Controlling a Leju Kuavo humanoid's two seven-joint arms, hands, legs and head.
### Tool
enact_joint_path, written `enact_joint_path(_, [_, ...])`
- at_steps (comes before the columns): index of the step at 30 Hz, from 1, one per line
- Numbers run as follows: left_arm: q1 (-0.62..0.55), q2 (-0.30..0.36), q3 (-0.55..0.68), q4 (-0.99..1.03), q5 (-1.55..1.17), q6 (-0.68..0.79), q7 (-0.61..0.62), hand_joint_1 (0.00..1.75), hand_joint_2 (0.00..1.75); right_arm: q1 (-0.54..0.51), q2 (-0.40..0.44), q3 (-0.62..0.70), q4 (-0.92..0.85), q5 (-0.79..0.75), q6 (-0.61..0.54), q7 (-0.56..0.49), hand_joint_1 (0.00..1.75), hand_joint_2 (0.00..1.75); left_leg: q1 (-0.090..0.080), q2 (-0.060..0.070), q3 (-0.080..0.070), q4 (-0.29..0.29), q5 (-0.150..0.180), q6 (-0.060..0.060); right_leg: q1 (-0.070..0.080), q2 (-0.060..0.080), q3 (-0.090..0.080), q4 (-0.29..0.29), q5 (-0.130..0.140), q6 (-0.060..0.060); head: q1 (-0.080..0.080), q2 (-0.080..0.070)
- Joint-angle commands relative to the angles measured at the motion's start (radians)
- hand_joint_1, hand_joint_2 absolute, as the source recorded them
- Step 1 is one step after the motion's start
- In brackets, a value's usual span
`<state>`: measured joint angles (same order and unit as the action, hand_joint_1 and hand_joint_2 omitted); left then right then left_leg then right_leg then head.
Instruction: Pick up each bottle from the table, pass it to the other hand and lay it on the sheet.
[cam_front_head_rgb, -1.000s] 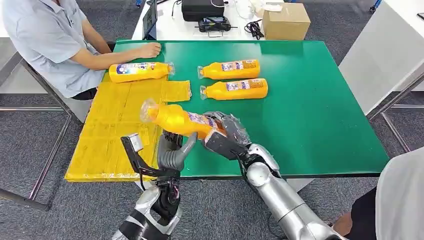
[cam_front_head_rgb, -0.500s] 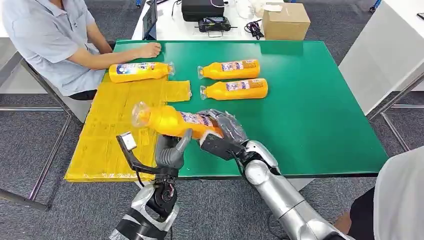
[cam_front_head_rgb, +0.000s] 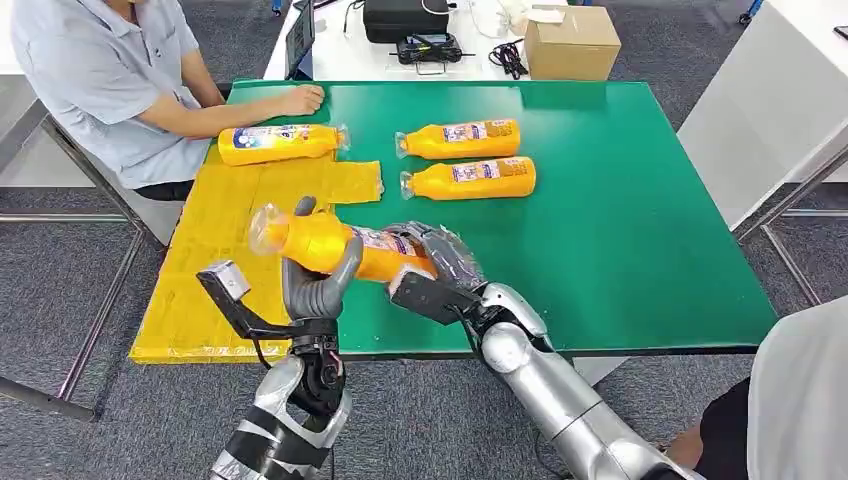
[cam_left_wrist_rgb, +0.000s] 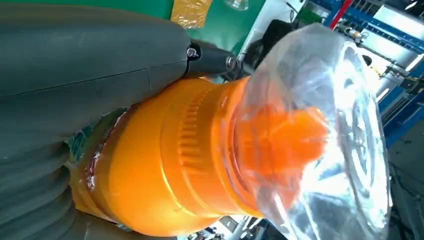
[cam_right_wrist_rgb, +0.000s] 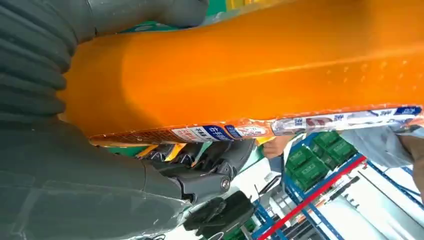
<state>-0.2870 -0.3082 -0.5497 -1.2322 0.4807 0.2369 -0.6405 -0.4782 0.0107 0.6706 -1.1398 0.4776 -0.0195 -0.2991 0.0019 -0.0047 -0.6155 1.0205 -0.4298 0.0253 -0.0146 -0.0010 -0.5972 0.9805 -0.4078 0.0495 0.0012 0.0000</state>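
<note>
Above the near edge of the green counter (cam_front_head_rgb: 620, 230), lower centre of the frame, the orange bottle (cam_front_head_rgb: 330, 243) has been carried leftward toward the yellow sheet (cam_front_head_rgb: 215, 260). Its base is gripped by the right robot hand (cam_front_head_rgb: 440, 268); the left robot hand (cam_front_head_rgb: 318, 282) has now been closed around its neck, so the handover seems nearly complete.

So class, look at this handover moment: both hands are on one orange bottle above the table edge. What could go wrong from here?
1. The orange bottle is held by the right hand at its base and the left hand near its neck; if the right lets go before the left grips firmly, the bottle may drop.
2. Its clear plastic wrap looks slippery, so it might slide.
3. It hangs near the green table edge beside the yellow sheet and might fall to the floor.
</note>
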Motion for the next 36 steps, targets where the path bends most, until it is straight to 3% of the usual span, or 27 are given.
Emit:
enact_joint_path(1, [-0.05,0.004,0.01,0.037,0.029,-0.03,0.02,1.75,1.75,-0.051,-0.001,0.043,0.046,-0.022,0.007,-0.006,1.75,1.75,0.0,0.001,0.004,0.0,-0.002,-0.001,0.0,0.0,0.003,0.0,-0.001,-0.002,0.0,0.0])
enact_joint_path(3, [-0.048,0.007,0.006,0.033,0.028,-0.033,0.019,1.75,1.75,-0.044,-0.003,0.033,0.039,-0.037,0.01,-0.009,1.4,1.75,0.0,0.001,0.002,0.0,-0.001,-0.001,0.0,0.0,0.001,0.0,-0.001,-0.001,0.0,0.0])
enact_joint_path(4, [-0.047,0.009,0.006,0.03,0.028,-0.034,0.019,1.75,1.75,-0.04,-0.007,0.029,0.036,-0.047,0.018,-0.013,1.4,1.75,0.001,0.002,0.007,0.0,-0.003,-0.002,0.001,0.001,0.006,0.001,-0.003,-0.003,0.0,0.0])
enact_joint_path(5, [-0.045,0.011,0.004,0.027,0.024,-0.034,0.014,1.75,1.75,-0.035,-0.011,0.028,0.028,-0.05,0.02,-0.017,0.14,1.75,0.0,0.001,0.003,0.0,-0.001,-0.001,0.001,0.0,0.003,0.0,-0.001,-0.002,0.0,0.0])
enact_joint_path(6, [-0.044,0.012,0.004,0.027,0.023,-0.034,0.013,1.75,1.75,-0.031,-0.014,0.028,0.023,-0.045,0.014,-0.021,0.0,1.75,0.0,0.001,0.005,0.0,-0.002,-0.001,0.001,0.0,0.004,0.0,-0.002,-0.002,0.0,0.0])
enact_joint_path(15, [-0.035,0.018,0.013,0.025,0.115,-0.129,0.085,1.75,1.75,-0.016,0.003,0.007,0.028,-0.025,-0.025,-0.03,0.0,1.75,0.0,0.0,0.002,-0.001,0.0,-0.001,0.0,0.0,0.002,-0.001,-0.001,-0.001,0.0,0.0])
enact_joint_path(22, [-0.028,0.025,0.034,0.004,0.105,-0.118,0.084,1.75,1.75,0.01,-0.009,-0.034,0.025,-0.029,-0.051,-0.046,0.0,1.75,0.0,0.0,0.005,-0.001,-0.001,-0.001,0.001,-0.001,0.004,0.0,-0.002,-0.002,0.0,0.0])
enact_joint_path(24, [-0.007,0.007,0.046,-0.023,-0.016,-0.013,0.051,1.75,1.75,0.032,-0.014,-0.066,0.018,-0.013,-0.087,-0.05,0.0,1.75,0.0,0.0,0.002,-0.001,-0.001,-0.001,0.0,-0.001,0.002,-0.001,-0.001,-0.001,0.0,0.0])
enact_joint_path(27, [-0.053,0.035,0.028,0.04,-0.288,0.235,0.02,1.75,1.75,0.083,-0.037,-0.134,-0.011,0.01,-0.166,-0.065,0.0,1.75,0.0,-0.001,0.002,-0.001,0.0,-0.001,0.0,-0.002,0.002,-0.001,-0.001,-0.001,0.0,0.0])
enact_joint_path(28, [-0.095,0.04,0.044,0.129,-0.432,0.395,0.022,1.75,1.75,0.11,-0.046,-0.172,-0.032,0.033,-0.22,-0.078,0.0,1.75,0.001,-0.004,0.005,-0.001,0.0,-0.001,0.001,-0.004,0.006,-0.001,-0.002,-0.002,0.0,0.0])
enact_joint_path(32, [-0.121,0.033,0.092,0.191,-0.446,0.376,-0.005,1.75,1.75,0.127,-0.043,-0.204,-0.046,0.043,-0.212,-0.09,0.0,1.75,0.0,-0.003,0.003,-0.001,0.0,-0.001,0.0,-0.003,0.003,-0.001,-0.001,-0.001,0.0,0.0])
enact_joint_path(33, [-0.137,0.03,0.125,0.236,-0.535,0.461,0.017,1.75,1.75,0.14,-0.035,-0.231,-0.053,0.038,-0.224,-0.086,0.0,1.75,0.0,-0.002,0.002,-0.001,0.0,-0.001,0.0,-0.002,0.002,-0.001,-0.001,-0.001,0.0,0.0])
enact_joint_path(34, [-0.136,-0.004,0.254,0.265,-0.682,0.461,0.014,1.75,1.75,0.152,-0.03,-0.255,-0.061,0.041,-0.241,-0.093,0.0,1.75,0.0,-0.001,0.004,-0.001,0.0,-0.001,0.0,-0.001,0.004,-0.001,-0.001,-0.002,0.0,0.0])
enact_joint_path(36, [-0.163,0.016,0.303,0.312,-0.646,0.45,0.043,1.75,1.75,0.186,-0.021,-0.304,-0.092,0.038,-0.274,-0.101,0.0,1.75,0.0,0.0,0.005,-0.002,-0.001,-0.002,0.0,0.0,0.005,-0.002,-0.001,-0.002,0.0,0.0])
